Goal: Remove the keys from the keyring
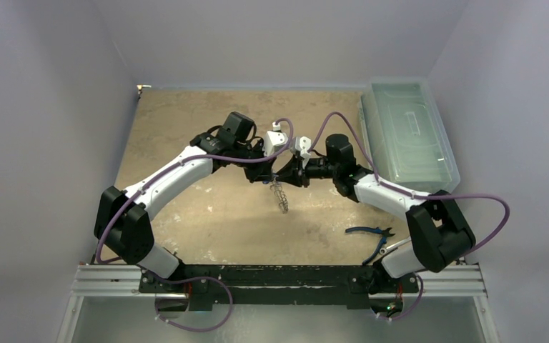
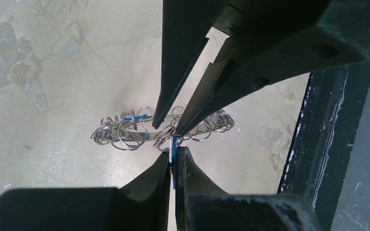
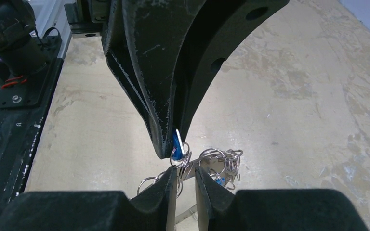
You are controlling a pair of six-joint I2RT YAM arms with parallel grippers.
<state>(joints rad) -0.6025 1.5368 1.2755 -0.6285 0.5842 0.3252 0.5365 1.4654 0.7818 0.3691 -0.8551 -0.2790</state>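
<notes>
Keyring [image 1: 281,194], fringed with keys [image 2: 125,132]: hangs from the gripper tips over the middle of the table [image 1: 207,221]. Left gripper [image 2: 174,155]: clenched on one blue key [image 3: 177,138]. Right gripper [image 3: 185,175]: meets it tip to tip, closing on the keyring just beside. Pliers [image 1: 370,232] lie at 4 o'clock from the keyring, box [image 1: 407,132] at 2 o'clock.

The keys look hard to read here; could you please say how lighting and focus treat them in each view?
Top view: even light, but the keys are tiny and indistinct. Left wrist view: keys fairly sharp with glints, the left claw a near-black silhouette. Right wrist view: the right claw looms dark and soft, keys partly hidden behind it.
</notes>
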